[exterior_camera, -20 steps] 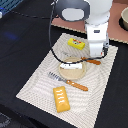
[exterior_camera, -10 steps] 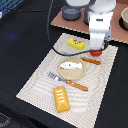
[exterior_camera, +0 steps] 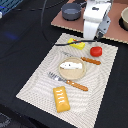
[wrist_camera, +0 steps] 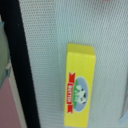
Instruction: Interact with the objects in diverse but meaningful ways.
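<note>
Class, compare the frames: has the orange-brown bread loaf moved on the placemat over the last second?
No. The bread loaf lies in the same spot as before, by the lower edge of the placemat in the exterior view, just below the fork.

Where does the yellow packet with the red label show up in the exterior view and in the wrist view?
Exterior view: the yellow packet lies at the far edge of the striped placemat, crossed by the robot's black cable, to the exterior view's left of the red tomato.
Wrist view: the packet fills the middle of the picture, label up, lying flat.
Shared landmark: the placemat and its edge against the dark table.
</note>
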Available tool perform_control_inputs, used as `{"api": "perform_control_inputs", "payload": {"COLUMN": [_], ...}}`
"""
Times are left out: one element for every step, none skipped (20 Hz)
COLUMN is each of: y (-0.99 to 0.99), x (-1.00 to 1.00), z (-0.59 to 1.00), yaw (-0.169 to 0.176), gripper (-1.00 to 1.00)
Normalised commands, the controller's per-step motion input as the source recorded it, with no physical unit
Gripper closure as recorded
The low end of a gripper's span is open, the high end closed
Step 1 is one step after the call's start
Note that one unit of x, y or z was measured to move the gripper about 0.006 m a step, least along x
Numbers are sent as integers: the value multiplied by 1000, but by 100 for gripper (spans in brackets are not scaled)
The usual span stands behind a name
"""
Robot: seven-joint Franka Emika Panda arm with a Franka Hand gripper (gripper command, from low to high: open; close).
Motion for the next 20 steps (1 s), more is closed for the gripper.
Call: {"api": "perform_control_inputs", "payload": {"y": [0,0,0,0,0,-26,-49,-17,-23,-40,0,0,0,0,0,0,0,0,0,0], "x": [-814,-837,-806,-760,-737,-671,-609,-626,-663,-643,-546,-471,-383,-291,-240,-234,-209,-109,-106,-97], "z": [-254,-260,-223,-183,-123,-71,-46,-74,-114,-120,-117,-117,-100,-120,-149,-183,-200,-174,-171,-131], "yaw": [-94,-81,-74,-71,-66,-60,-51,-47,-43,-36,-19,0,0,31,77,136,180,185,180,163], "gripper": [-100,-100,-100,-100,-100,-100,-100,-100,-100,-100,-100,-100,-100,-100,-100,-100,-100,-100,-100,-100]}}
